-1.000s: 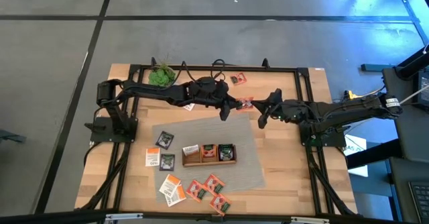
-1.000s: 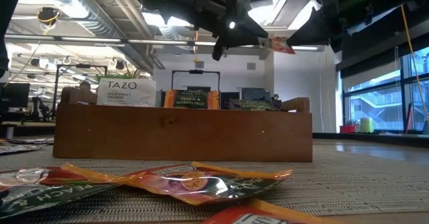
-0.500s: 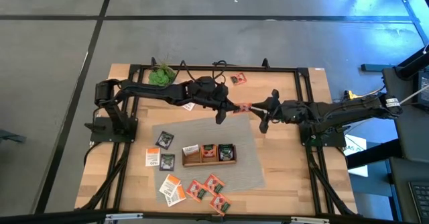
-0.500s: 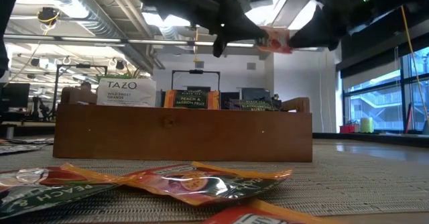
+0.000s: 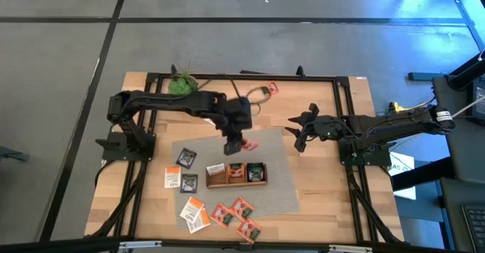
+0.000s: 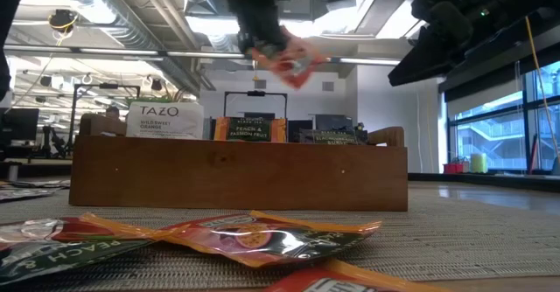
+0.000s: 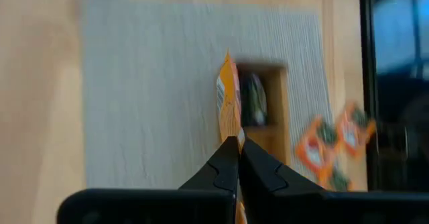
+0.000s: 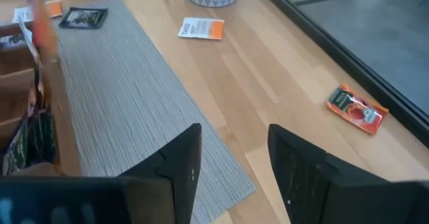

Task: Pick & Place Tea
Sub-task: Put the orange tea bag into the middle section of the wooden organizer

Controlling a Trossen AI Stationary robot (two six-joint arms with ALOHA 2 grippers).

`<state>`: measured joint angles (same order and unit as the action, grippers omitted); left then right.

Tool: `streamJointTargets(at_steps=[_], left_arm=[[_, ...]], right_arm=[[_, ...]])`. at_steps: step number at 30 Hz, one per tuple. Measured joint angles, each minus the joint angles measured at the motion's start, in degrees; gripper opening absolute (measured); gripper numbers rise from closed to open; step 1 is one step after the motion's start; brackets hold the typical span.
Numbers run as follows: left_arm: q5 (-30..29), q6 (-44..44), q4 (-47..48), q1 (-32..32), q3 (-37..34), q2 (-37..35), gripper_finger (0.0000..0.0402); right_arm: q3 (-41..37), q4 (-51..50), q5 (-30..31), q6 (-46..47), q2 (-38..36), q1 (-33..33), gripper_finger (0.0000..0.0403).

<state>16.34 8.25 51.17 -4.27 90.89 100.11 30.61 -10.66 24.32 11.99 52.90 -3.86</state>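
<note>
A: The left gripper is pinching a red sachet by 1 edge above the tray; it could be twisting loose and missing its compartment.

B: The right gripper is standing open, empty. The left wrist view is most clearly showing the sachet's edge-on hang.

"TAZO WILD SWEET ORANGE" on the white sachet; "PEACH & PASSION FRUIT" on the orange sachet.
</note>
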Motion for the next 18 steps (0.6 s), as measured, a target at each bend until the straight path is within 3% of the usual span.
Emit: streamJointTargets(at_steps=[5,12,18], left_arm=[[2.93,-2.42,11.43,3.07,6.41,4.56,0.0003],[9.15,-1.63,12.71,5.09,8.83,9.33,0.0003],[9.22,-1.80,13.90,5.29,8.83,12.30,0.0003]], right_arm=[[0.00,0.34,0.03,1.39,0.71,0.00,0.0174],[0.00,0.60,0.09,1.27,3.21,0.00,0.0174],[0.00,0.54,0.09,1.20,4.96,0.00,0.0174]])
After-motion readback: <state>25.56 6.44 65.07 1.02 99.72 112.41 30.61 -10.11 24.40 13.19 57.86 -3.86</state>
